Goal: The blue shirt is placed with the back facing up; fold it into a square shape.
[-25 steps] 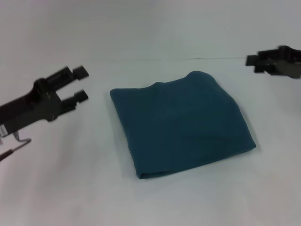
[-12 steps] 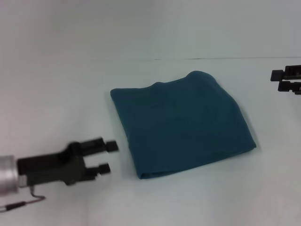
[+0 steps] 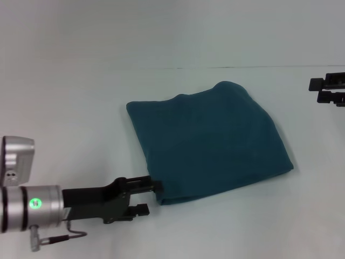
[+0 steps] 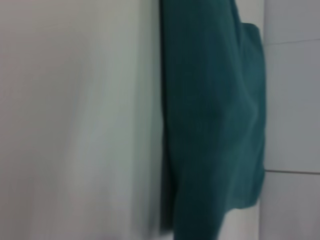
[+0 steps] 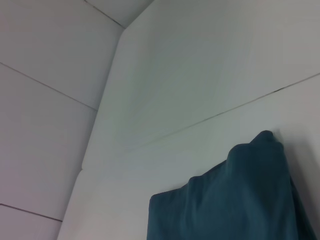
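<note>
Lying mid-table [image 3: 64, 97], the blue shirt [image 3: 210, 143] looks soft, light and limp; its near-left corner suits a pinch, where the left gripper [image 3: 150, 197] waits parted, the right gripper [image 3: 318, 90] parted far off

We are seeing a plain dark teal shirt [image 3: 207, 143] lying on a white table [image 3: 81, 108], black grippers nearby.

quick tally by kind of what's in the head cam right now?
blue shirt, folded, on the white table: 1
grippers: 2, left gripper at the shirt's near left corner, right gripper off at the table's far right
table: 1
Total: 4
</note>
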`<state>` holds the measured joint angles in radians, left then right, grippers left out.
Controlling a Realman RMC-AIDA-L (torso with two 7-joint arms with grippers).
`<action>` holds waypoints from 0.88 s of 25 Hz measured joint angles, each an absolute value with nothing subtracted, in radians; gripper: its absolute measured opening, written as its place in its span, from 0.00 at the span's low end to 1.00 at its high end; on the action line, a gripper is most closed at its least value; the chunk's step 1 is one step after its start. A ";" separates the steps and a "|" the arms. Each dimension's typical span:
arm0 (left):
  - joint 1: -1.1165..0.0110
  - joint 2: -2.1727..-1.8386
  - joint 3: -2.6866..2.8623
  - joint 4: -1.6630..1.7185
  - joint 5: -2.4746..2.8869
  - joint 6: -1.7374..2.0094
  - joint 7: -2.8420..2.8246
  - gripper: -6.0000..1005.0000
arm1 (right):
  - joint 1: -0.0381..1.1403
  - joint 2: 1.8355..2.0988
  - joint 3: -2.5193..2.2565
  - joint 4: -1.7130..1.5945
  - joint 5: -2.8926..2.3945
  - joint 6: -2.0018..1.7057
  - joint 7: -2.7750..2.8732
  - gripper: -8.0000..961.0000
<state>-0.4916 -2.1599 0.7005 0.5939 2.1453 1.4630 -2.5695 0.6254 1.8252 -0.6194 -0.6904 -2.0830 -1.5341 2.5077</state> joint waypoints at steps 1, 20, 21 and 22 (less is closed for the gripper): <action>-0.500 -2.160 0.704 0.580 2.144 1.446 -2.566 0.84 | 0.624 1.826 -0.617 -0.690 -2.083 -1.534 2.507 0.59; -0.571 -2.165 0.710 0.480 2.136 1.323 -2.522 0.67 | 0.617 1.832 -0.595 -0.687 -2.081 -1.529 2.497 0.59; -0.569 -2.165 0.710 0.480 2.136 1.325 -2.522 0.65 | 0.617 1.832 -0.595 -0.687 -2.082 -1.529 2.497 0.59; -0.568 -2.165 0.710 0.480 2.136 1.326 -2.522 0.64 | 0.617 1.832 -0.595 -0.687 -2.082 -1.529 2.497 0.59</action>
